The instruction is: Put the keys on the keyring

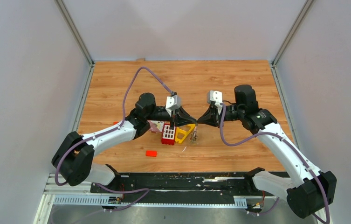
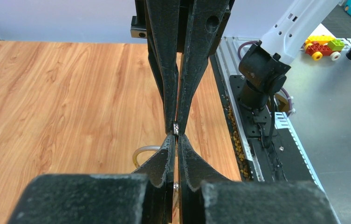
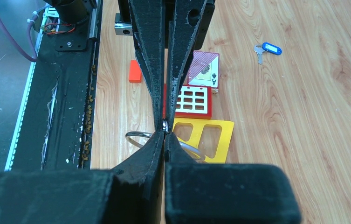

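1. Sitting at the centre of the right wrist view, the keyring (image 3: 136,136) is pinched where two grippers meet tip to tip, probably so one steadies it while the other works the coil.
2. The right gripper (image 3: 165,140) is clamped on its wire. The left gripper (image 2: 175,142) seems closed on nothing, though contact is blurred.
3. A blue key (image 3: 266,49) lies upper right, well apart, unthreaded.
4. The yellow frame (image 3: 224,130) lies right of centre.

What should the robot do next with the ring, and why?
Probably the left gripper should open and fetch the blue key, while the right gripper holds the keyring. Only the right gripper pinches the ring now, and the key lies loose on the table.
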Controlling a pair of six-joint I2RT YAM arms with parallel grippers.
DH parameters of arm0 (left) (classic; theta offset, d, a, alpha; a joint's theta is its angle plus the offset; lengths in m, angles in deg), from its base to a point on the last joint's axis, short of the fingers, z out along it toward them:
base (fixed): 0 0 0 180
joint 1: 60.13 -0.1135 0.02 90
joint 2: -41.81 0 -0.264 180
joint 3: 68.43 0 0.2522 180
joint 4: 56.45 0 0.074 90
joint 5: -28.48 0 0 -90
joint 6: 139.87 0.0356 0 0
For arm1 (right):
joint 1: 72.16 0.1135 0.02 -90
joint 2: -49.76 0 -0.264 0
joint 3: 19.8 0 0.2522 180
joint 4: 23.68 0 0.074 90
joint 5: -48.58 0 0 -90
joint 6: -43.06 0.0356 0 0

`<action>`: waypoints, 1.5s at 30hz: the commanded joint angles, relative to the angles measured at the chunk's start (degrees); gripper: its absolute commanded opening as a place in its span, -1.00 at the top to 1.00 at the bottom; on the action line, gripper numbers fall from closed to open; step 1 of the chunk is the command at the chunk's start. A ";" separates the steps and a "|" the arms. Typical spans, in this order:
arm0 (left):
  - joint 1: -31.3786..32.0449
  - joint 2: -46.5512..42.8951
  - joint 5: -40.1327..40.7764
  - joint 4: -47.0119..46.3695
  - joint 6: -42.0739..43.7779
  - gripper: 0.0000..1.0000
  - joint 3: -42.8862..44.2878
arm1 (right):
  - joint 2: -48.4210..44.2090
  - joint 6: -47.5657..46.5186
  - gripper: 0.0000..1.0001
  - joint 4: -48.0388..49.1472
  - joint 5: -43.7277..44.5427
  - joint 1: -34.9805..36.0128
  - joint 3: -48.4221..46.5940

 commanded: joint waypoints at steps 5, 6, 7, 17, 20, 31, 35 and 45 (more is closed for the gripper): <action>0.29 0.97 1.09 -1.13 0.02 0.72 2.76 | -1.58 -0.60 1.00 0.52 -2.97 0.38 -0.50; 0.29 1.03 1.12 -1.26 -0.08 0.70 2.80 | -1.56 -0.68 1.00 0.57 -2.98 0.38 -0.45; 0.29 1.15 1.10 -1.46 -0.25 0.69 2.84 | -1.54 -0.58 1.00 0.61 -2.97 0.31 -0.46; 0.38 1.86 0.82 -2.52 -1.40 0.70 3.30 | -1.37 -0.53 1.00 0.57 -3.02 0.35 -0.25; 0.33 1.47 0.43 -2.78 -1.30 0.69 3.05 | -1.34 -0.81 1.00 0.32 -2.85 0.38 -0.28; 0.36 -0.13 -2.83 -3.96 -0.55 0.70 1.43 | -1.44 -0.69 1.00 0.00 -2.77 -0.40 -0.38; 0.34 -0.61 -3.26 -4.65 -0.74 0.69 0.92 | -1.46 -0.67 1.00 0.00 -2.89 -0.59 -0.29; 0.22 -0.84 -3.27 -4.20 -0.36 0.72 1.00 | -1.39 -0.72 1.00 -0.24 -3.03 -0.72 -0.33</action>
